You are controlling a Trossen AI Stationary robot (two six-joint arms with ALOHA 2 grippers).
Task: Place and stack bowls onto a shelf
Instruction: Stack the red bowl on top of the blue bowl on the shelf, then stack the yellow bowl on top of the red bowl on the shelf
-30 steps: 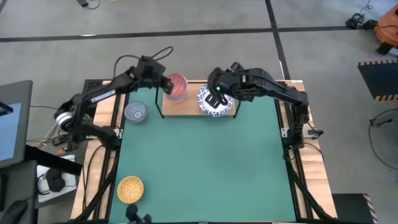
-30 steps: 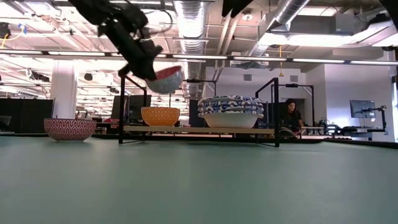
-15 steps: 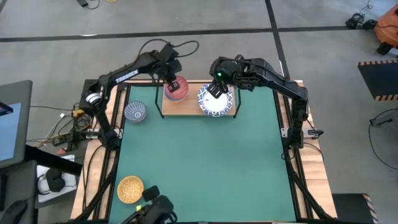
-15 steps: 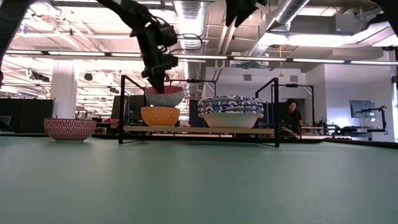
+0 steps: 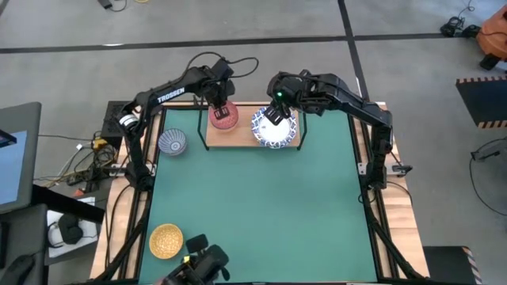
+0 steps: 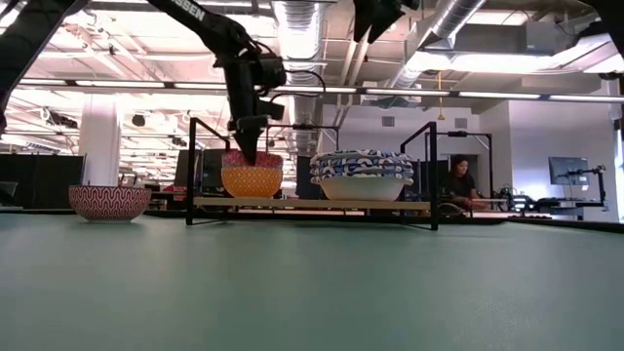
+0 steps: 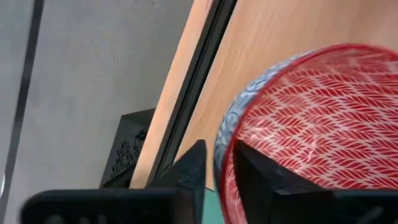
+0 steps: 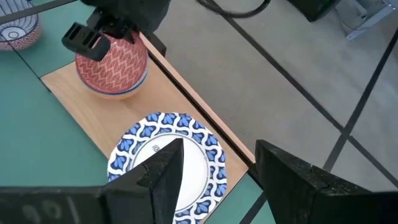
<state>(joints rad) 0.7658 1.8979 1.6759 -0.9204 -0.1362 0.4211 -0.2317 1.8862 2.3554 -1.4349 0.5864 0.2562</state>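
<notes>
Two spare bowls: grey-blue bowl (image 5: 172, 142), yellow bowl (image 5: 166, 240); left end effector (image 5: 219, 105) letting go of red bowl (image 5: 223, 115) rim

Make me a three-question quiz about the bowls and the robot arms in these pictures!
1. Where does the red bowl sit?
A. In another bowl on the shelf
B. On the green mat
C. On the floor

2. How many bowls are on the mat, off the shelf?
A. None
B. Two
C. Five

3. How are the right gripper fingers?
A. Squeezing a bowl
B. Apart, holding nothing
C. Hidden

Answers: 1 A, it nests in a bowl there. 2 B, the patterned bowl and the yellow bowl. 3 B, a wide empty gap shows.
</notes>
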